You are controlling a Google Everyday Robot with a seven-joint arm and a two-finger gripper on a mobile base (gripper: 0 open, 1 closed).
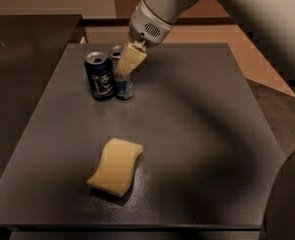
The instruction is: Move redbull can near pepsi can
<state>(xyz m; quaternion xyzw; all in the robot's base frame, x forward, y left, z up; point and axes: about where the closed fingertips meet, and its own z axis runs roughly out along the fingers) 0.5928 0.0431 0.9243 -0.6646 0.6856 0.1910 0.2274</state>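
In the upper left of the frame, we see the gripper [127, 63] opening at the upper part of the redbull can [124, 87]. Its pale finger [131, 58] hides most of the can, leaving only the blue base and a slice of rim. The can stands upright on the dark table [197, 114], right beside the pepsi can [100, 79] on its left; we cannot tell whether they touch. A yellow sponge [116, 166] lies well apart, lower centre. The arm [247, 14] is cut off at the top edge.

Slim redbull can [124, 87], close to the end effector [125, 66], stands just beside the upright pepsi can [100, 79].
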